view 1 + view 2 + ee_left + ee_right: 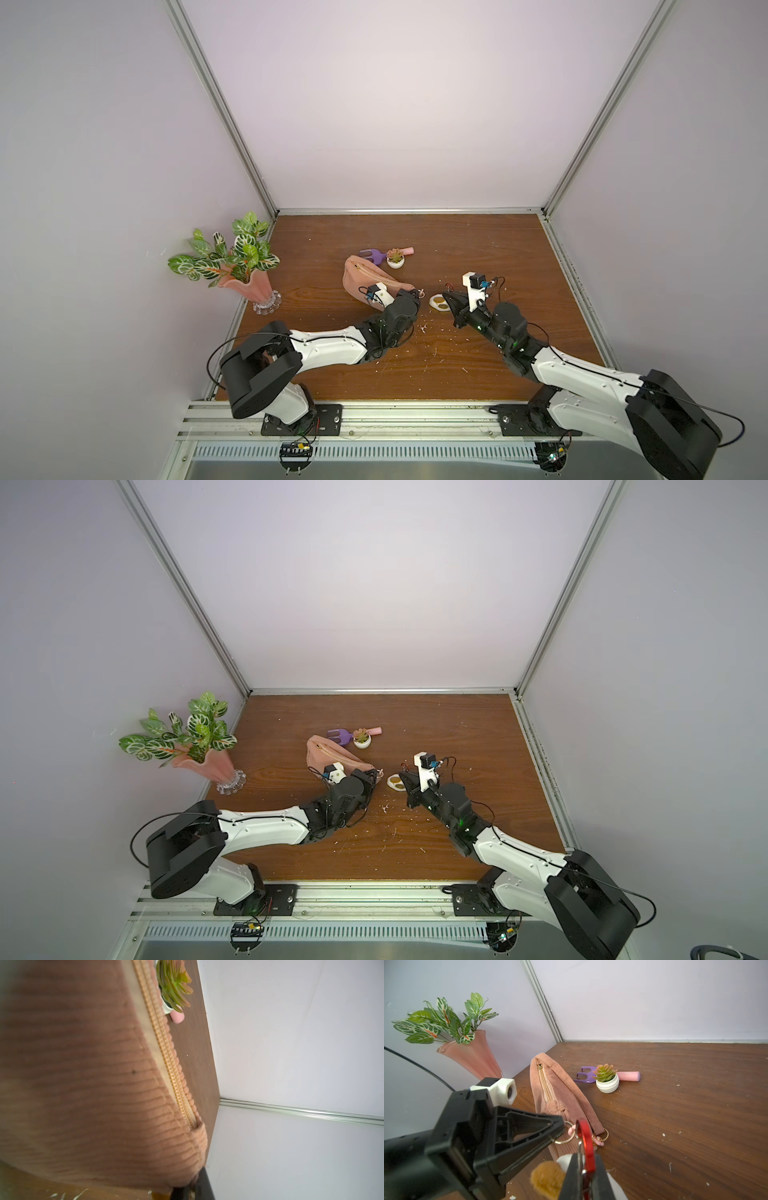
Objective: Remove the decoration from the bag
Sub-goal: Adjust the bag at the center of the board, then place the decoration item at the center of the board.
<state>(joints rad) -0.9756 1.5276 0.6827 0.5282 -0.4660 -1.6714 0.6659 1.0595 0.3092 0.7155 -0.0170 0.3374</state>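
Observation:
The salmon-pink corduroy bag (365,278) (328,754) lies mid-table with its zipper up, and it fills the left wrist view (83,1064). My left gripper (417,293) (374,773) (191,1190) is shut on the bag's right end, by a gold ring (562,1141). The decoration (438,302) (395,782), cream-white with brown tufts (548,1178), lies just right of the bag. My right gripper (446,296) (583,1167) is shut on its red clip (584,1140). In both top views a strip of wood shows between the clip and the bag's end.
A pink vase with leaves (245,286) stands at the table's left edge. A small potted succulent (395,259) and a purple toy fork (372,254) with a pink handle (407,251) lie just behind the bag. White crumbs dot the wood.

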